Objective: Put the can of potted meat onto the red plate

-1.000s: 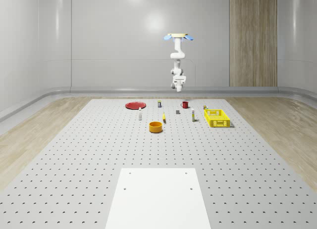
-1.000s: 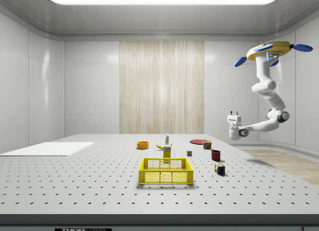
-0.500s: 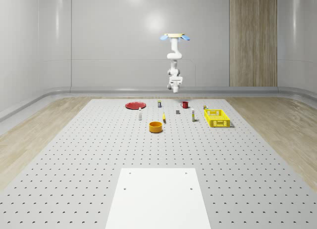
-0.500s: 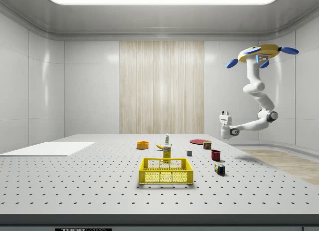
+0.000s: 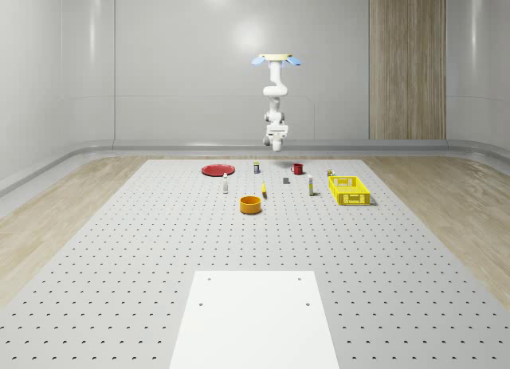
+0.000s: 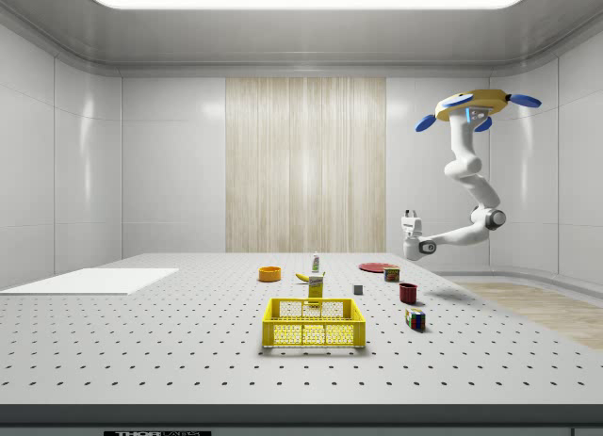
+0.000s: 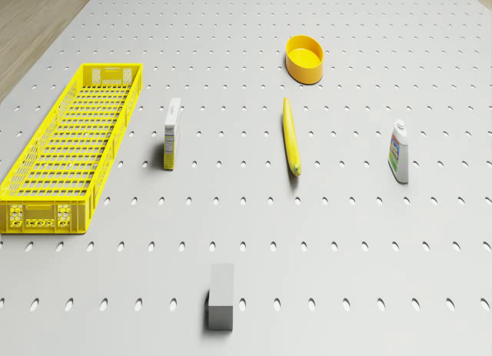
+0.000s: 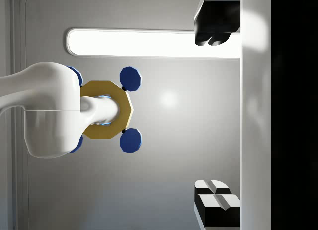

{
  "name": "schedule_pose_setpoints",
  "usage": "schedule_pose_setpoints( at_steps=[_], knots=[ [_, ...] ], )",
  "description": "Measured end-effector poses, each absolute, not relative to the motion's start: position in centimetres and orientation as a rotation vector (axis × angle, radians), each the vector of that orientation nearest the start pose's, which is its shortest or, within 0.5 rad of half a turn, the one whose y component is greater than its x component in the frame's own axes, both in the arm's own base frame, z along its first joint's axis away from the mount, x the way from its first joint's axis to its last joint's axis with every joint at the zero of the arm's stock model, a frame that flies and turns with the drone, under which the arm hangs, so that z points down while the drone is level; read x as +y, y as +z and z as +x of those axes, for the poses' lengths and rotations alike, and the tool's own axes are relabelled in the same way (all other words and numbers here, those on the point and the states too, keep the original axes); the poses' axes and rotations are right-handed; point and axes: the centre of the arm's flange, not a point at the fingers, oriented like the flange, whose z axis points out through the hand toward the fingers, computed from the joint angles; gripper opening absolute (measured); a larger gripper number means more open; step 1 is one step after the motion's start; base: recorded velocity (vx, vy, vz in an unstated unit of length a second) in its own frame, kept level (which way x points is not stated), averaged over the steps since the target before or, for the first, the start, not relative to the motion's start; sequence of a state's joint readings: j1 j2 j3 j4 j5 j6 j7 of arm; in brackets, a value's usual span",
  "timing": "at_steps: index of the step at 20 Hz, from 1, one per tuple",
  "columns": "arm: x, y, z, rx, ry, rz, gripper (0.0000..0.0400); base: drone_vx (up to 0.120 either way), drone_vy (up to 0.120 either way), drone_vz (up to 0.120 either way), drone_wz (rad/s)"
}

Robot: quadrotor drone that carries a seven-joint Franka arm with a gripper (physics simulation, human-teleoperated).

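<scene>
Over the far end of the perforated grey table (image 5: 159,249) the drone (image 6: 464,104) is seen hovering, a flat yellow body with blue rotor discs, well clear of the surface. From it the glossy white jointed arm (image 6: 462,168) is hung down and bent toward the side view's left. The gripper (image 6: 411,212) is held high above the table with its fingers turned upward, well apart from every object below. In the wrist view the two dark, blocky fingers (image 8: 213,29) are recorded spread wide, with nothing held between them. The can of potted meat (image 5: 256,167), small and upright, is found on the table near the red plate (image 5: 217,170), on the whole-scene view's right of it and not on it. The plate is round, flat and shallow. Further along toward the whole-scene view's right a red mug (image 5: 297,169) and a multicoloured cube (image 6: 415,318) are noted. A yellow latticed basket (image 7: 73,148), long and rectangular, is set beside a narrow upright box (image 7: 171,133). A slim yellow banana (image 7: 290,137) is laid between the box and a small white bottle (image 7: 398,151). A round orange bowl (image 7: 304,59) and a plain grey block (image 7: 221,296) are also logged.
</scene>
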State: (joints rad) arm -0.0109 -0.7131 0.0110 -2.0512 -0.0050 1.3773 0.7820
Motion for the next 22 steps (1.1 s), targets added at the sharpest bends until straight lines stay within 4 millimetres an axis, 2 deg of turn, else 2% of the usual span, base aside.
schedule_pose_setpoints(
  at_steps=[10,17,22],
  knots=[
    [0.7,69.1,30.2,1.219,-0.109,-2.94,0.04,0.12,-0.12,0.0,0.0],
    [2.1,68.9,30.1,1.27,-0.217,-3.061,0.04,0.12,-0.12,0.0,0.0],
    [4.7,67.9,30.1,1.363,-0.434,-3.278,0.04,0.0,-0.12,-0.008,0.0]
  ],
)
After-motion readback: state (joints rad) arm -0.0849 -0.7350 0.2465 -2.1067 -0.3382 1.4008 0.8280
